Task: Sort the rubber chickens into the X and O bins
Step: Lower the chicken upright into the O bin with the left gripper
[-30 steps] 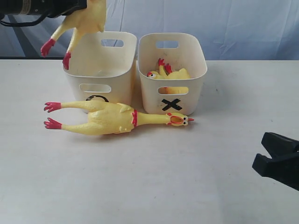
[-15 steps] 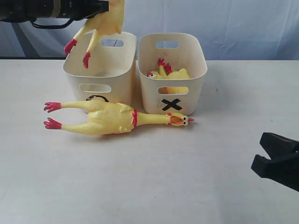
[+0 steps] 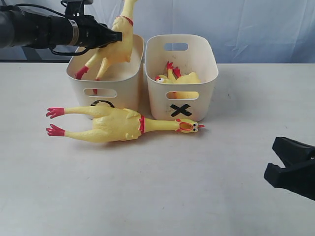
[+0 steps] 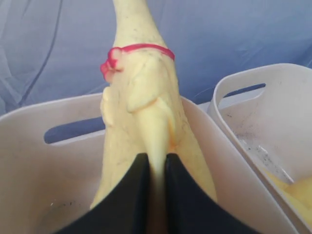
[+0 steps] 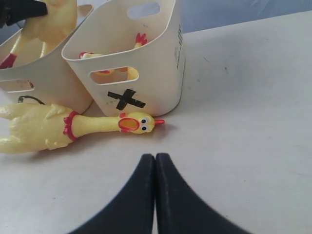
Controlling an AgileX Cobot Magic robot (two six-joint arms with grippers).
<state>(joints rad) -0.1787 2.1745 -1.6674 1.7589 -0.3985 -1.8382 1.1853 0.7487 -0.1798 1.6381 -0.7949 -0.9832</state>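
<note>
My left gripper [image 3: 117, 36] is shut on a long rubber chicken [image 3: 114, 46], pinching its wing [image 4: 157, 141] over the left cream tub, the O bin [image 3: 104, 93]. Its red feet hang inside that tub and its neck points up. Another long rubber chicken [image 3: 115, 124] lies flat on the table before both tubs, with its beak under the black X [image 3: 180, 110]. The X bin [image 3: 209, 78] holds a smaller chicken [image 3: 178, 77]. My right gripper [image 5: 155, 157] is shut and holds nothing, well above the table near the front right.
The two tubs stand side by side, almost touching, at the back of the white table [image 3: 162, 187]. A blue cloth backdrop [image 3: 236, 24] hangs behind them. The O mark [image 3: 102, 103] is mostly hidden behind the lying chicken.
My left gripper has carried its chicken rightward and down, from beyond the left tub's outer edge to over it; the feet now dangle inside. The right gripper has barely moved.
</note>
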